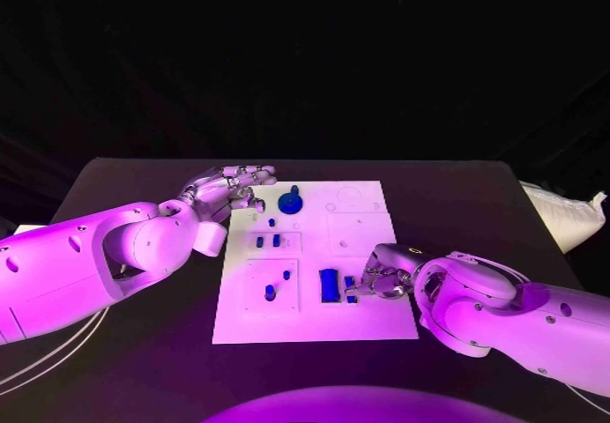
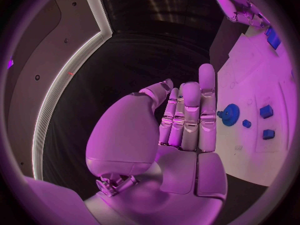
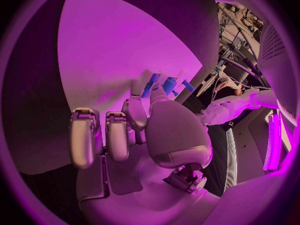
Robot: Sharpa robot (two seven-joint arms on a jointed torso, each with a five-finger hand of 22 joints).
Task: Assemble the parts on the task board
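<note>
The left hand [image 2: 181, 135] is hanging with its palm bare and its fingers [image 2: 190, 110] lying straight and close together, holding nothing. Just past the fingertips a blue gear [image 2: 230, 114] is sitting on the white task board [image 2: 250, 155], with three small blue parts [image 2: 267, 111] lying near it. The right hand [image 2: 240, 5] is reaching over the board's right side beside a larger blue block [image 2: 272, 37].

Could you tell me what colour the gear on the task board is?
Blue; the gear shows best in the left wrist view.

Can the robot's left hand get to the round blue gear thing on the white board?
Probably yes. The left hand hovers at the task board's far left edge with fingers together and nothing in them, and the blue gear stands just beside the fingertips. Nothing lies between them.
</note>
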